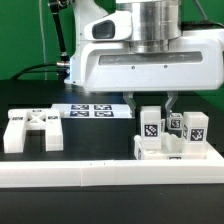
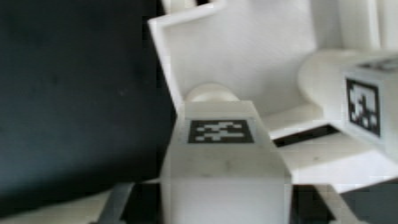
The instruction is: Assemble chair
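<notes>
Gripper [image 1: 152, 108] tight around a blocky, matte white chair leg [image 2: 219, 165], square-tagged and flat-topped — amid smooth white pieces [image 1: 186, 140]

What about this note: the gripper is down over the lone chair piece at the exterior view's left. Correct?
No. The exterior view shows the gripper down over the tagged chair pieces at its right; the lone chair piece lies apart.

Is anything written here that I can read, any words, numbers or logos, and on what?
None: no words, numbers or brand names are readable. Only black-and-white square tags, patterns without letters, on the chair pieces and the marker board.
</notes>
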Robot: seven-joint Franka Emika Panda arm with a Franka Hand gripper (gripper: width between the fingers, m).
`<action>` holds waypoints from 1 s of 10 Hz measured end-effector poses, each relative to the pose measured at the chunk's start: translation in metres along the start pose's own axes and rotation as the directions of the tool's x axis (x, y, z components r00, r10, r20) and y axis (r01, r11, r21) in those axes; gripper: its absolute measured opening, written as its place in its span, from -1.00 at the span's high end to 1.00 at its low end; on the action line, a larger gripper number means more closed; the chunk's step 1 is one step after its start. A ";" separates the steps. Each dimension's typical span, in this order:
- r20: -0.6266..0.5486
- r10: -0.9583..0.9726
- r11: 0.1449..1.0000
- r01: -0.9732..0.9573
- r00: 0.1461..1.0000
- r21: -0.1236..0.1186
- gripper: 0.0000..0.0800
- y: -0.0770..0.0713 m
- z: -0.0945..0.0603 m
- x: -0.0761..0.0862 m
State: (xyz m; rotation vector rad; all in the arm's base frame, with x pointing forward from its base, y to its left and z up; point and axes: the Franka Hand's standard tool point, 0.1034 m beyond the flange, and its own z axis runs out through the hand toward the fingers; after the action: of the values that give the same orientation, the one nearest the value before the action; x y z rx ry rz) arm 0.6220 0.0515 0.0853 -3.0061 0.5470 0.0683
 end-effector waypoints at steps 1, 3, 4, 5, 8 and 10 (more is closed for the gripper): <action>0.000 0.119 0.993 -0.119 0.993 -0.001 0.27 0.001 0.000 0.000; 0.001 0.328 0.945 -0.328 0.945 0.001 0.27 0.002 0.000 0.001; 0.005 0.472 0.882 -0.472 0.882 0.008 0.27 0.003 0.001 0.001; 0.009 0.581 0.814 -0.581 0.814 0.010 0.27 0.002 0.001 0.001; 0.018 0.838 0.545 -0.838 0.545 0.016 0.27 -0.003 0.002 0.000; 0.022 0.911 0.412 -0.911 0.413 0.014 0.27 -0.004 0.002 0.000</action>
State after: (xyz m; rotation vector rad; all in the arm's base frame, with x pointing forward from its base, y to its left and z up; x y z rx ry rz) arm 0.6231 0.0552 0.0839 -2.2362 2.0966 0.1391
